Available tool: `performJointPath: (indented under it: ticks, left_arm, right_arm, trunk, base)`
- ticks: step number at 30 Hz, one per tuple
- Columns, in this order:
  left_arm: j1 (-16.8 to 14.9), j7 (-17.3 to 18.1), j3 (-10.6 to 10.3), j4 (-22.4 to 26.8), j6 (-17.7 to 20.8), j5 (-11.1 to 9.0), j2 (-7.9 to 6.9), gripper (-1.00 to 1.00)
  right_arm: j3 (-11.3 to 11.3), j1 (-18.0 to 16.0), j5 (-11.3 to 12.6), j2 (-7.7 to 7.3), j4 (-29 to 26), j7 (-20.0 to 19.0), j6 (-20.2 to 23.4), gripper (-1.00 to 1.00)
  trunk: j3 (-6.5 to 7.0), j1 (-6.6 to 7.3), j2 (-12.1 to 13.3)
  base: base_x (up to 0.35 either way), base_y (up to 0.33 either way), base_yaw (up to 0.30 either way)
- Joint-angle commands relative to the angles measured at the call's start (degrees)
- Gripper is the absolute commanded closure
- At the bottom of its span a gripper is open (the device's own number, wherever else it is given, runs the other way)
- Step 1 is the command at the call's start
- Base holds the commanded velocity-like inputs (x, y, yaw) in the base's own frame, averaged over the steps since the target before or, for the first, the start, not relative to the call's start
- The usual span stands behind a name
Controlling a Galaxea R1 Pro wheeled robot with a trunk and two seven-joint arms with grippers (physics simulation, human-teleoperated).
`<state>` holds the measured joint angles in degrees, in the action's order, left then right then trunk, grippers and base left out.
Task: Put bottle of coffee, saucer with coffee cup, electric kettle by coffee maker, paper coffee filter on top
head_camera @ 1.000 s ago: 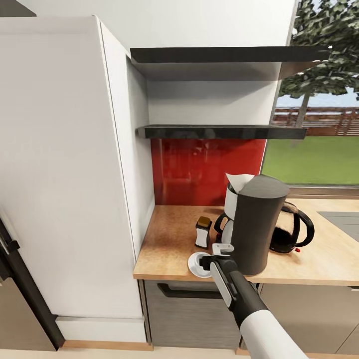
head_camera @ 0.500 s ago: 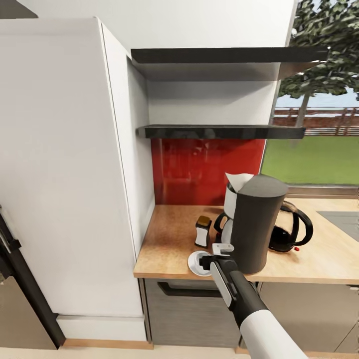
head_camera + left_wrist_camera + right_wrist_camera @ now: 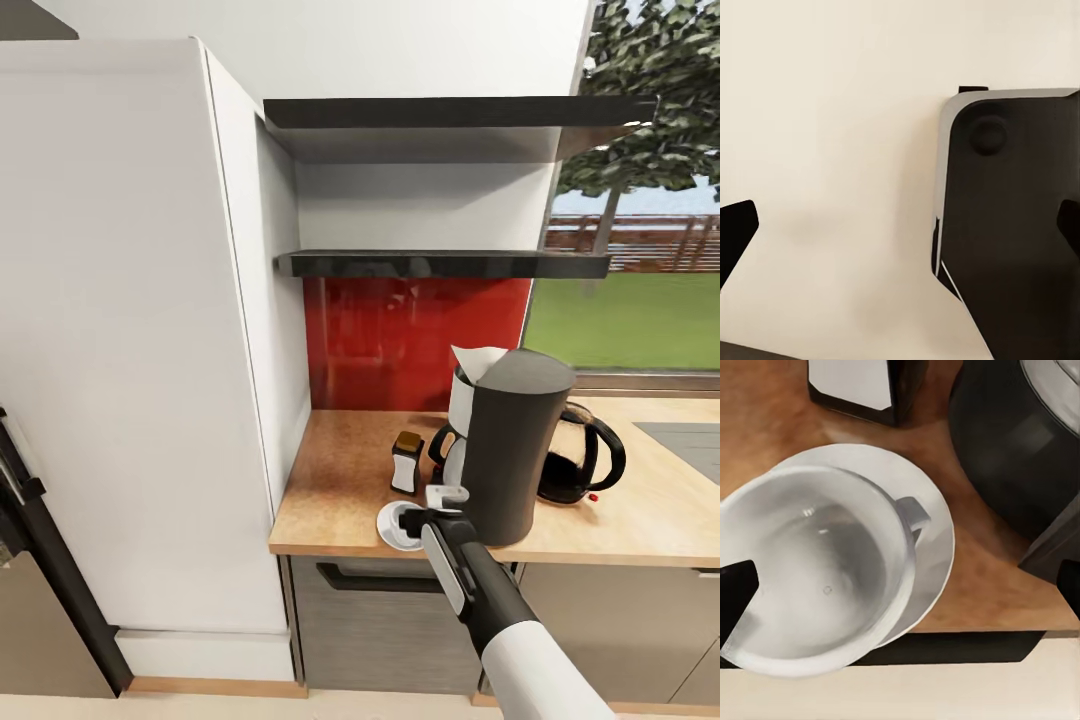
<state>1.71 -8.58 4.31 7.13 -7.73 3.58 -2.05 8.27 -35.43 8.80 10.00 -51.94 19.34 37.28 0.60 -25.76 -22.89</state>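
At lower centre of the head view my right end effector [image 3: 420, 520] hangs over the coffee cup [image 3: 408, 523], which sits on the saucer [image 3: 388, 528] near the front edge of the table [image 3: 330, 490]. In the right wrist view the coffee cup [image 3: 810, 577] is empty, its white inside bare and its loop handle turned toward the coffee maker [image 3: 1020, 442]; the saucer [image 3: 934, 532] shows as a crescent past its rim. My fingertips [image 3: 736, 592] stand spread wide, one at each edge of that frame, the left one over the cup's rim and the right one clear of the cup, pinching nothing. The coffee maker [image 3: 515, 455] stands just right of the saucer, with the paper coffee filter [image 3: 478, 362] poking up at its top. The bottle of coffee [image 3: 407, 463] stands just behind the saucer, and the electric kettle [image 3: 580, 455] sits at the machine's right. The kitchen shelf [image 3: 440, 263] crosses mid-frame above a red backsplash [image 3: 400, 340]. In the left wrist view my left end effector [image 3: 900, 229] is spread too, facing a pale surface and a dark panel [image 3: 1020, 225].
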Motion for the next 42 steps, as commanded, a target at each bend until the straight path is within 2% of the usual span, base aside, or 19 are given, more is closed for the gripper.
performJointPath:
  ticks: [1, 10, 23, 29, 36, 38, 39, 40, 42]
  left_arm:
    - [0.1, 0.0, 0.4, 0.1, -0.1, 0.4, 0.02, -1.0]
    - [0.1, 0.0, 0.4, 0.1, -0.1, 0.4, 0.06, -1.0]
    - [0.1, 0.0, 0.4, 0.1, -0.1, 0.4, 0.03, -1.0]
    - [0.0, 0.0, 0.4, 0.3, -0.1, 0.4, 0.01, -1.0]
    - [0.0, 0.1, 0.3, 2.9, -0.1, 0.5, -0.1, -1.0]
    - [0.0, 0.2, 0.3, 3.0, -0.1, 0.5, -0.13, -1.0]
    - [0.0, 0.2, 0.3, 3.1, -0.1, 0.5, -0.14, -1.0]
    - [0.0, 0.3, 0.3, 3.1, -0.2, 0.6, -0.18, -1.0]
    - [0.0, 0.3, 0.2, 3.1, -0.2, 0.7, -0.21, -1.0]
  right_arm:
    - [0.2, 0.0, 0.6, 0.0, -0.1, 0.5, -0.2, -1.0]
    - [0.3, 0.0, 0.5, 0.0, 0.5, 0.3, -11.8, -1.0]
    - [0.3, 0.0, 0.5, 0.0, 0.7, 0.3, -12.8, -1.0]
    - [0.3, 0.0, 0.5, 0.0, 0.6, 0.4, -12.8, -1.0]
    - [0.3, 0.0, 0.5, 0.0, 0.3, 0.5, -14.1, -1.0]
    - [0.3, 0.1, 0.4, 0.0, 1.1, 0.5, -16.5, -1.0]
    - [0.3, 0.1, 0.4, 0.0, 2.6, 0.6, -19.6, -1.0]
    - [0.2, 0.2, 0.4, 0.0, 6.3, 0.7, -24.7, -1.0]
    - [0.2, 0.3, 0.3, 0.0, 11.7, 0.8, -29.4, -1.0]
  trunk:
    - [-0.01, -0.02, 0.0]
    - [-0.01, -0.02, 0.0]
    - [-0.01, -0.02, 0.0]
    - [-0.01, -0.02, 0.0]
    - [-0.01, -0.02, 0.0]
    - [-0.01, -0.02, 0.0]
    - [-0.01, -0.02, 0.0]
    - [-0.01, -0.02, 0.0]
    - [-0.01, -0.02, 0.0]
  base:
    - [0.0, 0.0, 0.0]
    - [-0.139, 0.0, 0.0]
    - [-0.04, 0.0, 0.0]
    - [-0.224, 0.0, 0.0]
    - [-0.023, 0.0, 0.0]
    - [-0.003, 0.0, 0.0]
    - [-0.001, 0.0, 0.0]
    - [0.0, 0.0, 0.0]
    - [0.0, 0.0, 0.0]
